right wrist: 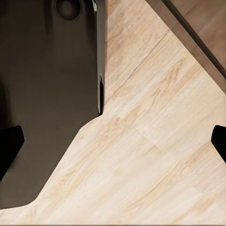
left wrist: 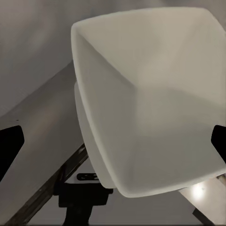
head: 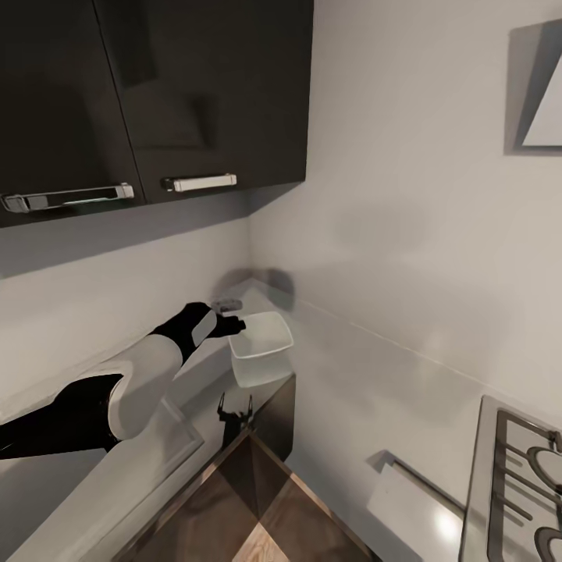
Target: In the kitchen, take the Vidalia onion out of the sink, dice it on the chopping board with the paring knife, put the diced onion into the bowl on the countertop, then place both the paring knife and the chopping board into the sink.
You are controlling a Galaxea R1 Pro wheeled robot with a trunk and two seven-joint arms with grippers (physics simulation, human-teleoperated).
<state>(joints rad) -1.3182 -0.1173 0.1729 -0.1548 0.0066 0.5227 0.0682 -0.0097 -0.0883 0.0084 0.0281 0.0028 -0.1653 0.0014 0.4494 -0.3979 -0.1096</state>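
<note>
The white square-ish bowl (head: 261, 349) stands on the grey countertop (head: 343, 367) at its inner corner, close to the front edge. My left gripper (head: 228, 325) hovers at the bowl's near-left rim and is open. In the left wrist view the bowl (left wrist: 150, 99) sits ahead of the spread fingertips (left wrist: 10, 143), and I see nothing inside it. My right gripper (right wrist: 113, 146) is open, hanging low over the wooden floor. The onion, chopping board and paring knife are out of view. A flat rimmed panel (head: 173, 439) lies under my left forearm; I cannot tell if it is the sink.
Dark wall cabinets (head: 156, 94) with chrome handles hang above the left counter. A gas hob (head: 519, 484) sits at the far right of the worktop. Dark base cabinets (head: 275, 421) and wooden floor (right wrist: 155, 155) lie below. The robot's dark base (right wrist: 47, 94) is beside the right gripper.
</note>
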